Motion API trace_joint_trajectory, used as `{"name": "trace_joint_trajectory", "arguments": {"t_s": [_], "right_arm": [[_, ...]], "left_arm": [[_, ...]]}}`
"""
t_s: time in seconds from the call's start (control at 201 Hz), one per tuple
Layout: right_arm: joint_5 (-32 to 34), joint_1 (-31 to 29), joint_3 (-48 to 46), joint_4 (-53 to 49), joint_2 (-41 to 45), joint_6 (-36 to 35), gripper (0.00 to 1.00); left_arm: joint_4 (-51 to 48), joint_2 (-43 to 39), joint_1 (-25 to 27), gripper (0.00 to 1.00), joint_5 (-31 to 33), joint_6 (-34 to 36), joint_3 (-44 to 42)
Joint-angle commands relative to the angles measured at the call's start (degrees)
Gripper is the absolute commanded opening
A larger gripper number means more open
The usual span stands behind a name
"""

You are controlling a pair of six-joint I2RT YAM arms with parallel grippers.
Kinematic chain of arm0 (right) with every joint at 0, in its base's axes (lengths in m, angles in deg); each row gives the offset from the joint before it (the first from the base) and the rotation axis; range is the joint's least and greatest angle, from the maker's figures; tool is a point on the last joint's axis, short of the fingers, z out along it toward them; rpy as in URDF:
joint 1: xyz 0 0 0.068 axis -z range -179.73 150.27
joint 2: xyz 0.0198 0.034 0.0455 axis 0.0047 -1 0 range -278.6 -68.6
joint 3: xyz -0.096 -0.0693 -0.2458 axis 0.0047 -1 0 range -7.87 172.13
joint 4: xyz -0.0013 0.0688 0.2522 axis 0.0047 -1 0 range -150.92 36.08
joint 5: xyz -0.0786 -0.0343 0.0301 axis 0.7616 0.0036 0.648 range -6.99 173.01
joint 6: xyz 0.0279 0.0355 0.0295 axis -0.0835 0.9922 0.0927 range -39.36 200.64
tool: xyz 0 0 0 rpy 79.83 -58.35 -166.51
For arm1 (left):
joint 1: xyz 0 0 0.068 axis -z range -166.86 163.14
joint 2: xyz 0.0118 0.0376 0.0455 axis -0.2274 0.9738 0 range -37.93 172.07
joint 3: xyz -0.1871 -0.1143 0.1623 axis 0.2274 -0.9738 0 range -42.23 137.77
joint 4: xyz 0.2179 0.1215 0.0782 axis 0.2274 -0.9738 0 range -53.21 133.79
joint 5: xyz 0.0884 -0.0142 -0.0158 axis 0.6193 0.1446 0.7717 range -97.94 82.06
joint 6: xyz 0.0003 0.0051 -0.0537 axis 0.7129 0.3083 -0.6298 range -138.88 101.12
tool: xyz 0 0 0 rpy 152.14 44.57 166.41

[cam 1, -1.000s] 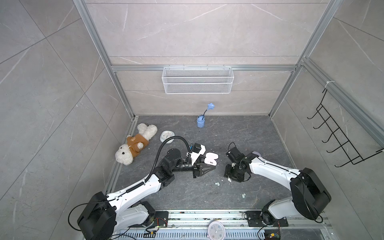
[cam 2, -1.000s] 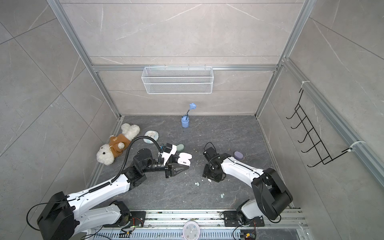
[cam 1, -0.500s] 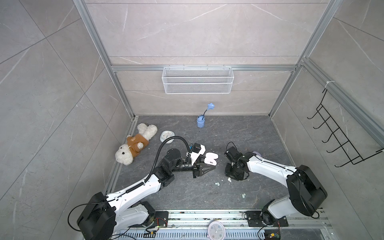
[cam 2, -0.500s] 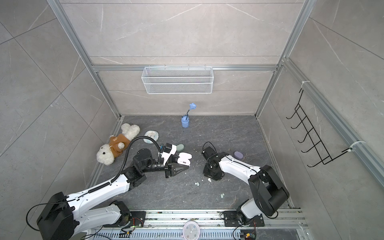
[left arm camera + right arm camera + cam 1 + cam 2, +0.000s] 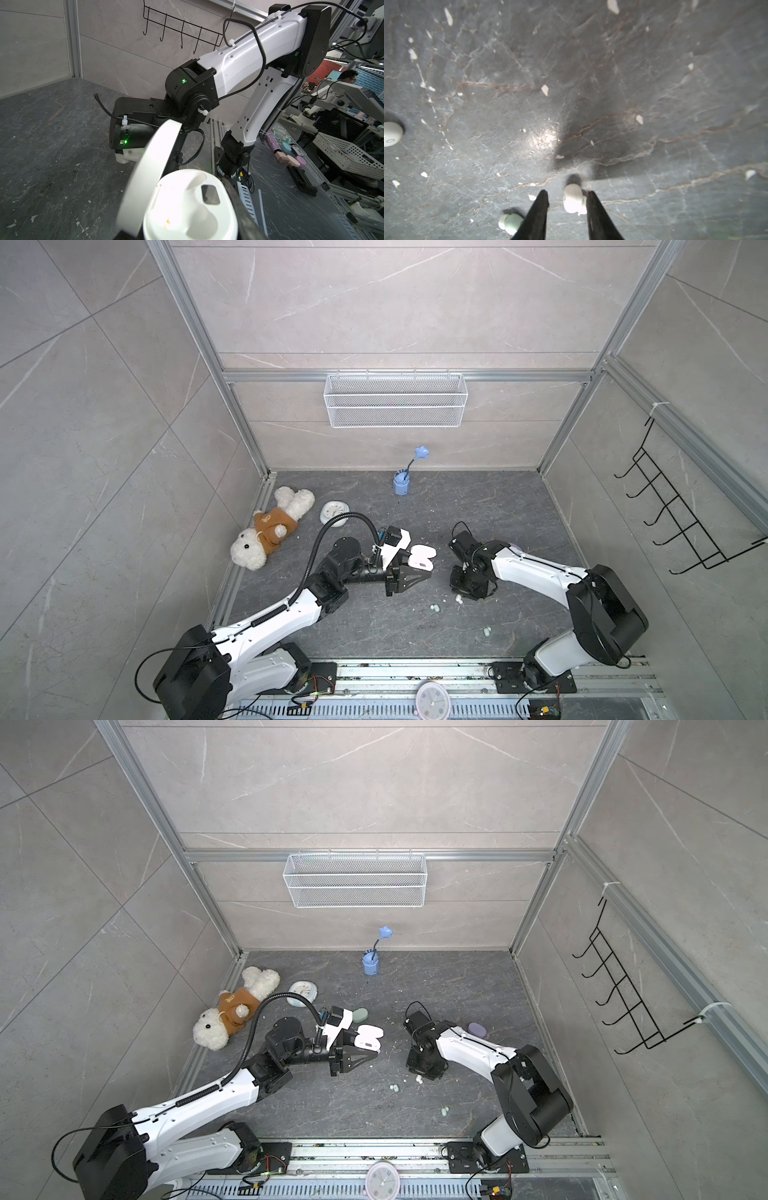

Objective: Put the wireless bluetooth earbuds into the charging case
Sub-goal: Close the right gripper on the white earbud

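My left gripper (image 5: 420, 568) is shut on the white charging case (image 5: 420, 559), held above the floor with its lid (image 5: 149, 174) swung open. In the left wrist view both sockets of the case (image 5: 187, 207) look empty, and a dark finger (image 5: 244, 209) runs along its side. My right gripper (image 5: 566, 193) points down at the floor, open. A white earbud (image 5: 574, 200) lies between its fingertips, against one finger and apart from the other. A mint earbud (image 5: 510, 223) lies just outside the jaws, and another white one (image 5: 391, 134) sits farther off. In both top views loose earbuds (image 5: 434, 608) (image 5: 444, 1110) dot the floor.
A mint case (image 5: 360, 1015) lies behind my left wrist and a lavender case (image 5: 477, 1028) behind my right arm. A teddy bear (image 5: 270, 531), a small clock (image 5: 333, 512) and a blue cup with a flower (image 5: 401, 485) stand farther back. White crumbs litter the dark floor (image 5: 612, 83).
My right gripper's jaws have narrowed around the white earbud, and the right wrist has shifted slightly toward the middle. The left arm and the case have not moved.
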Motion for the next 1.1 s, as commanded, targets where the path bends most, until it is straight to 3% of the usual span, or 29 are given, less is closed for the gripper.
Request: {"name": "trace_joint_trajectory", "arguments": {"t_s": [0.0, 1.09], "right_arm": [[-0.8, 0.5, 0.4, -1.7, -0.2, -1.4, 0.35], [-3.2, 1.2, 0.1, -0.8, -3.2, -3.3, 0.27]], "left_arm": [[1.1, -1.4, 0.2, 0.19, 0.1, 1.5, 1.5], [0.5, -1.7, 0.2, 0.18, 0.3, 1.8, 1.5]]}}
